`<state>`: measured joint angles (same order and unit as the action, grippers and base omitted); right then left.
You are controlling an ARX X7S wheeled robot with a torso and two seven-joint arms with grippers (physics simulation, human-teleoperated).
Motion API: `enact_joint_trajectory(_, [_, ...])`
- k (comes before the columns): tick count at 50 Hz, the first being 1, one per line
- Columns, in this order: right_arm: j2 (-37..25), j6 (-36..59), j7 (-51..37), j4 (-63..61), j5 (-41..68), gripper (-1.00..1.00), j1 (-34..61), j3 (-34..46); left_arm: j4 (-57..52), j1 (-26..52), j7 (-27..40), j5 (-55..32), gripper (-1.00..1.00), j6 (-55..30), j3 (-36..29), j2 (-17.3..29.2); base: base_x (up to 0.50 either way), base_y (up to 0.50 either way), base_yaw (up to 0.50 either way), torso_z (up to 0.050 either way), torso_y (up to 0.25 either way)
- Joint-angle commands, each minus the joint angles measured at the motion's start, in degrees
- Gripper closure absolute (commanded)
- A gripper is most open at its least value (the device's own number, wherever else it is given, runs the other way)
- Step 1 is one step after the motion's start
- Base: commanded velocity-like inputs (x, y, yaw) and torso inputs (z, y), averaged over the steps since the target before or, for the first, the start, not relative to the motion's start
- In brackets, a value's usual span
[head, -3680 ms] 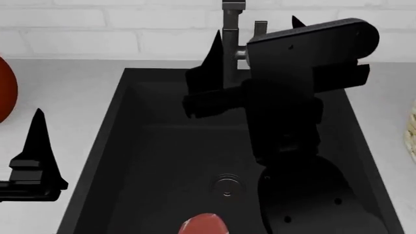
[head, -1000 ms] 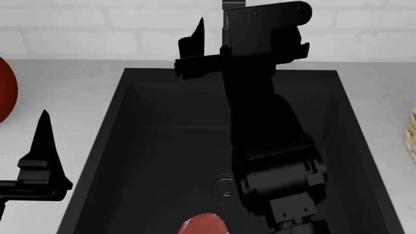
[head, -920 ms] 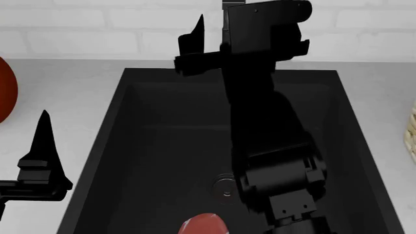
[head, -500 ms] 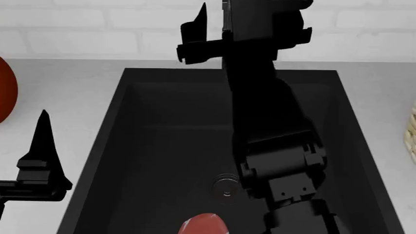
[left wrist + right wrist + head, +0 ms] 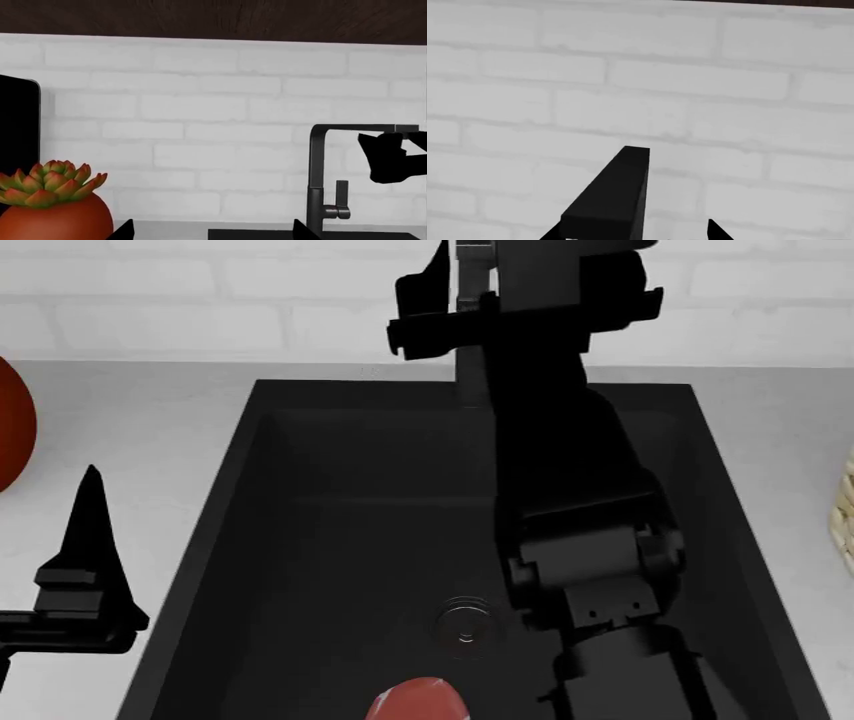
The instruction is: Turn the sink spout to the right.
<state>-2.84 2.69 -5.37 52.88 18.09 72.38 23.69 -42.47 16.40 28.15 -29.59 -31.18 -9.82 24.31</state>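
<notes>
The sink spout (image 5: 317, 175) rises dark and squared from the back rim of the black sink (image 5: 334, 540), its top arm running out level. In the right wrist view that arm (image 5: 610, 200) lies between the spread fingers of my right gripper (image 5: 634, 234), closer to one finger and not pinched. In the head view the right gripper (image 5: 467, 275) is raised at the spout's top (image 5: 475, 254), with one finger showing and the other hidden by the arm. My left gripper (image 5: 87, 570) hangs open over the counter left of the sink, holding nothing.
A succulent in a red pot (image 5: 53, 200) stands on the counter at the left. A small lever handle (image 5: 341, 197) sits on the spout's side. The round drain (image 5: 466, 622) lies mid-basin, a red rounded thing (image 5: 416, 702) at the front edge, a woven object (image 5: 843, 510) at the right.
My right arm has risen and shifted slightly right and toward the wall, taking its gripper from over the basin, short of the spout, forward to the spout's top. The left arm is still.
</notes>
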Motion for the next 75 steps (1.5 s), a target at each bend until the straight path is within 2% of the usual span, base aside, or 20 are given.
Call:
enact_joint_trajectory(1, [-1.3,1.43,-1.32,-2.29,0.56,-1.0,-0.83,0.59,-0.11,-0.11,0.03,0.03,-1.0,0.54,-0.07,0.14,0.0,0.0,0.0,0.0,0.0])
enact_joint_trajectory(7, [-3.1,4.75,-3.18,-8.02,0.96,-1.0,-2.2,0.64,-0.18,-0.2,0.13,0.1,-1.0,0.7,-0.16,0.23,0.0,0.0,0.0,0.0,0.0])
enact_joint_trajectory(20, [-3.69,6.02,-3.94,-9.62,0.92,-1.0,-2.55,1.37,0.02,-0.15,0.15,-0.16,-1.0,0.88,-0.21,0.38,0.0,0.0,0.0,0.0,0.0])
enact_joint_trajectory(29, [-5.88,9.52,-5.77,-15.5,1.54,-1.0,-4.28,1.21,-0.11,-0.06,0.48,-0.29,-1.0,0.69,-0.29,0.46,0.0,0.0,0.0,0.0,0.0])
enact_joint_trajectory(63, [-7.74,10.22,-7.31,-17.36,1.96,-1.0,-4.81,1.18,0.08,0.0,0.95,0.26,-1.0,1.21,-1.03,0.96,0.0,0.0,0.0,0.0,0.001])
enact_joint_trajectory(75, [-7.58,8.55,-6.93,-13.56,1.44,-1.0,-3.48,1.37,-0.33,0.11,1.25,-0.01,-1.0,1.0,-1.08,1.13,0.0,0.0,0.0,0.0,0.0])
